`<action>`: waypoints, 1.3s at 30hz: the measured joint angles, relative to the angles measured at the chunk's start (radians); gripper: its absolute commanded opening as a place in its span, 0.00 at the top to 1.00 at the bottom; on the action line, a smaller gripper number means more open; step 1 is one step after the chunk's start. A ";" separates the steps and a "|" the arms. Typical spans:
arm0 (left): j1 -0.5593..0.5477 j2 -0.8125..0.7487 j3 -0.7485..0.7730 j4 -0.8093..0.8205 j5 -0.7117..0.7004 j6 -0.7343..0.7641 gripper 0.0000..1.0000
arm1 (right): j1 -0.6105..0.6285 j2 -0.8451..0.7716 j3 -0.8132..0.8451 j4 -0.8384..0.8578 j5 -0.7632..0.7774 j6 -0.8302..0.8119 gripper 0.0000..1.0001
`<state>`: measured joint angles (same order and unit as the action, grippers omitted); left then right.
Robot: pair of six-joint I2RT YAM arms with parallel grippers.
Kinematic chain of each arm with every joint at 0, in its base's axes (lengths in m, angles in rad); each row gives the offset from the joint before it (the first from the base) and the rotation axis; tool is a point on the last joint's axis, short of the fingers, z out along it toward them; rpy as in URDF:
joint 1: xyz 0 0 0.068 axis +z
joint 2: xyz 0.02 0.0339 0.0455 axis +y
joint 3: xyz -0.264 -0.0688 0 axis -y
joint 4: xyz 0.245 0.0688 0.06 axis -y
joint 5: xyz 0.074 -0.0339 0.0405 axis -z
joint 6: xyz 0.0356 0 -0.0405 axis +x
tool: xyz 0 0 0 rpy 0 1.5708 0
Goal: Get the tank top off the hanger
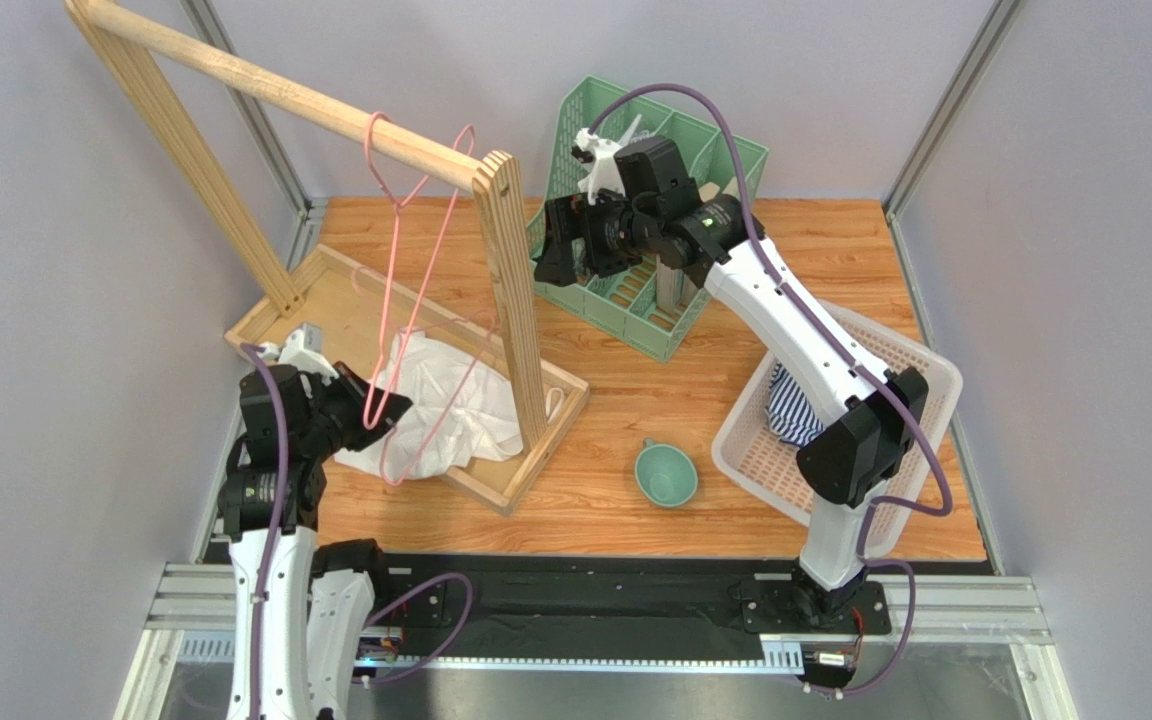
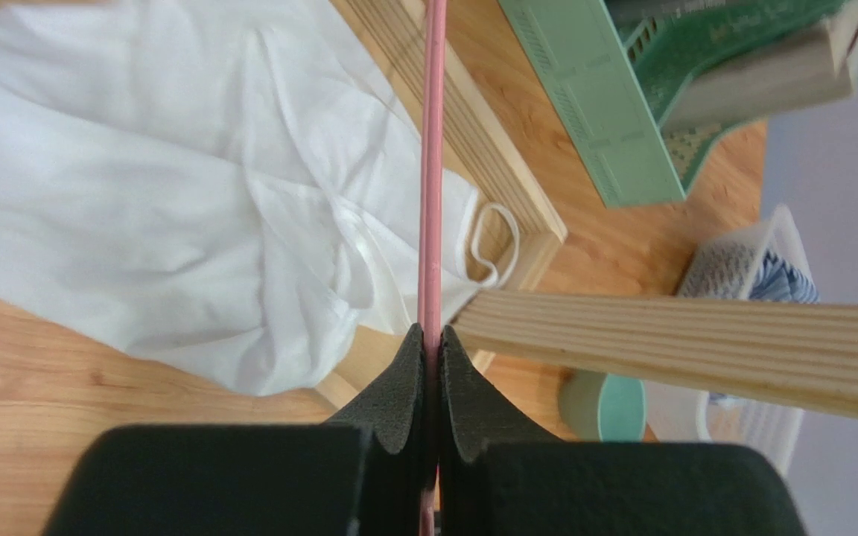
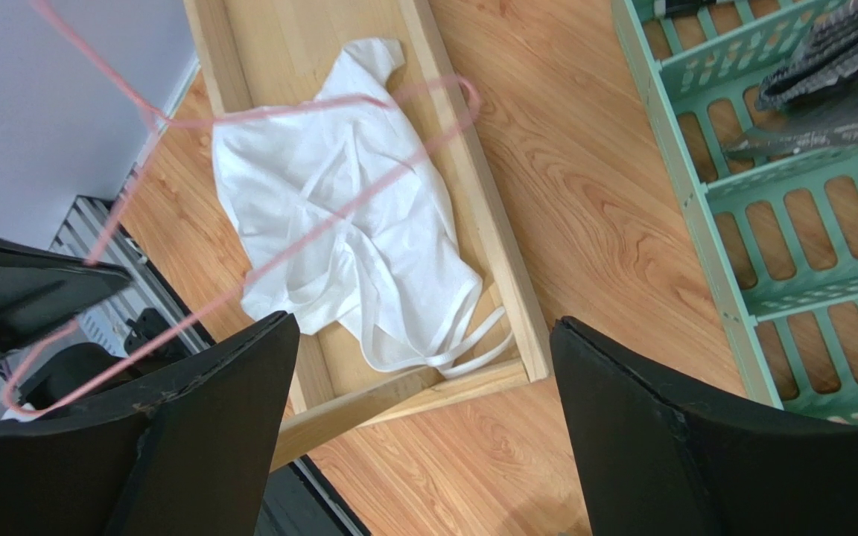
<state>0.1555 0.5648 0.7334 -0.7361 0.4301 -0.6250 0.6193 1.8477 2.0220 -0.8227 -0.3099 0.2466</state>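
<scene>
Your left gripper (image 2: 436, 346) is clamping its matte black pads together on the thin pink hanger (image 2: 432, 168), by the left edge of the desk. The hanger's hook is riding over the top rail of the pale wooden rack (image 1: 312, 102). That pinch is probably steadying the slick, springy wire so it is not swinging while cloth slides off. The tank top (image 1: 455, 413) is lying crumpled in the rack's shallow base tray, toward the near-left part of the desk. It is white, thin and softly creased, with narrow straps lying inside the tray's corner. The wire is crossing above it, and you are likely looking at a garment already off the hanger. Whether a strap is looped on the wire, you cannot tell. Your right gripper (image 1: 567, 248) is hovering high toward the far edge, just beside the rigid green slatted crate (image 1: 597, 113). Its jaws are standing wide apart on nothing, and its camera is looking down on the cloth, seemingly waiting clear. A smooth teal bowl (image 1: 666, 473) is sitting near the middle of the near edge. A white mesh basket (image 1: 898, 360) is holding striped fabric by the right edge.
</scene>
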 measured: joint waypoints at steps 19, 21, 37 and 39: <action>0.005 0.032 0.497 -0.017 -0.510 0.166 1.00 | 0.001 -0.073 -0.182 0.026 0.047 -0.016 0.11; 0.005 0.069 0.544 -0.008 -0.511 0.204 1.00 | 0.001 -0.082 -0.184 0.032 0.045 -0.016 0.11; 0.016 0.357 0.900 -0.052 -0.251 0.429 1.00 | 0.001 -0.103 -0.219 0.063 0.030 -0.026 0.12; 0.021 0.383 0.915 -0.073 -0.227 0.434 1.00 | 0.001 -0.111 -0.224 0.064 0.030 -0.027 0.12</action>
<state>0.1761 0.9478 1.6485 -0.8093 0.2028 -0.1909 0.6205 1.7367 1.7977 -0.7582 -0.2798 0.2195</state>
